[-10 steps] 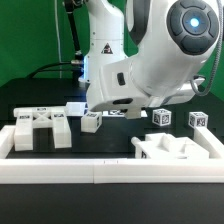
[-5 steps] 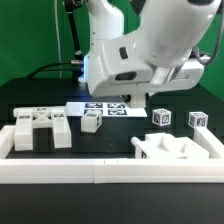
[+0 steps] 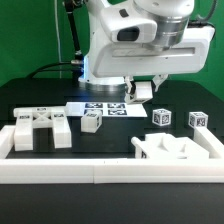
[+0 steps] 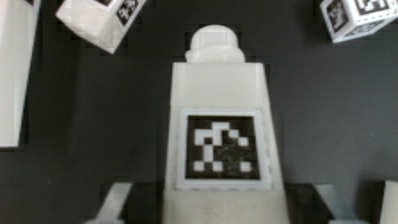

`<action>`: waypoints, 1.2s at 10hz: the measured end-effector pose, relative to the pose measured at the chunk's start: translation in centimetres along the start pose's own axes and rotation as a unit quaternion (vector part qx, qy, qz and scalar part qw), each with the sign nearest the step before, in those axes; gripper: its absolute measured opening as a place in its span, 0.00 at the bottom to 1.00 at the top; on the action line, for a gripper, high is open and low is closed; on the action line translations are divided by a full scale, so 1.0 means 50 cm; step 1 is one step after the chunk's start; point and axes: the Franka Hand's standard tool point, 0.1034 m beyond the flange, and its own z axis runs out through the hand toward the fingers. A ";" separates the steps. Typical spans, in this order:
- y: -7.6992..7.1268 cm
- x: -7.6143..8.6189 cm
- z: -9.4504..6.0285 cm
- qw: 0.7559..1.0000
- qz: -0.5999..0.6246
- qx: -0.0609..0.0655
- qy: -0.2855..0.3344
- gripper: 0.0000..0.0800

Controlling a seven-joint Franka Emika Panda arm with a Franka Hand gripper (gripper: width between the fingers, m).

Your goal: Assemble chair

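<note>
I've got the gripper (image 4: 217, 205) about half open, jaws pinching a white chair leg (image 4: 217, 90) by its tagged end. Leg's held up off the table (image 3: 30, 98), just past the marker board (image 3: 100, 108) toward the exterior view's right. Slotted seat block (image 3: 40, 130) sits at the exterior view's front right. The H-shaped frame lies at its left.

The arm (image 3: 125, 45) is a bulky, glossy white shell of rounded segments, with a grey inset panel (image 3: 135, 34) and a darker grey band (image 3: 172, 36) toward its two o'clock edge. The pincer (image 3: 141, 90) ends in pale grey fingers (image 4: 125, 205).
</note>
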 end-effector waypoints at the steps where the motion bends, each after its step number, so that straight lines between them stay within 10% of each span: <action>1: 0.003 0.004 -0.002 1.000 0.001 -0.002 0.026 0.37; 5: -0.006 0.062 -0.065 0.984 0.007 -0.007 0.177 0.37; 9: 0.008 0.068 -0.056 0.950 0.004 -0.028 0.311 0.37; 12: -0.031 0.110 -0.093 0.949 -0.006 -0.021 0.316 0.37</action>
